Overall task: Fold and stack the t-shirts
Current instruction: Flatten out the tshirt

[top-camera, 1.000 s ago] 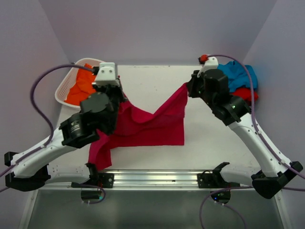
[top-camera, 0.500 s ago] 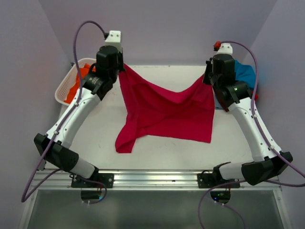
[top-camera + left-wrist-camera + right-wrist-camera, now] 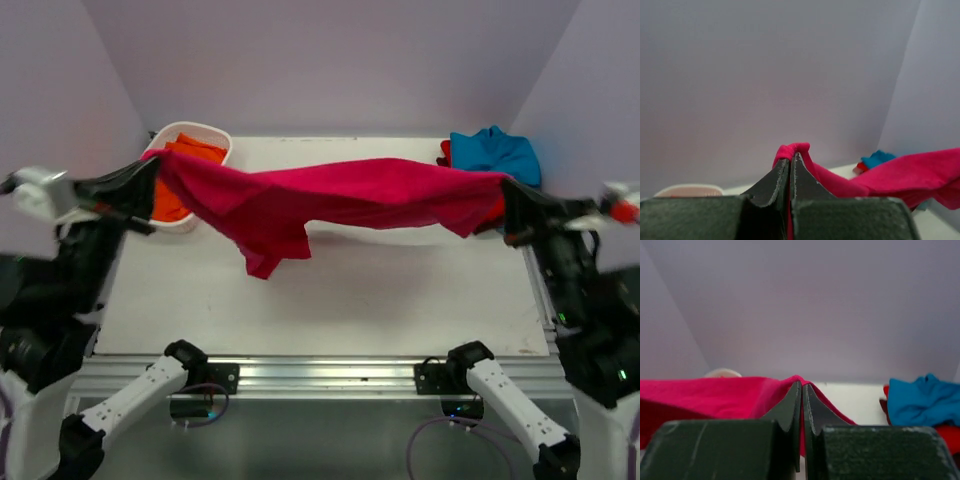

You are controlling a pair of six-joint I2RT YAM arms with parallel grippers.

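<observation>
Your left gripper (image 3: 152, 168) and right gripper (image 3: 506, 192), each clamped on an edge, hold the pink shirt (image 3: 340, 195) stretched above the table (image 3: 400, 290).

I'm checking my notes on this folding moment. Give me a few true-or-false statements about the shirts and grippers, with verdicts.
1. The left gripper and right gripper are both shut on the crimson-pink shirt. True.
2. The crimson-pink shirt lies flat on the table. False: it hangs stretched between the two grippers.
3. The orange shirt sits in the white basket. True.
4. The teal-blue shirt is at the far left corner. False: it is at the far right, on a red shirt.
</observation>
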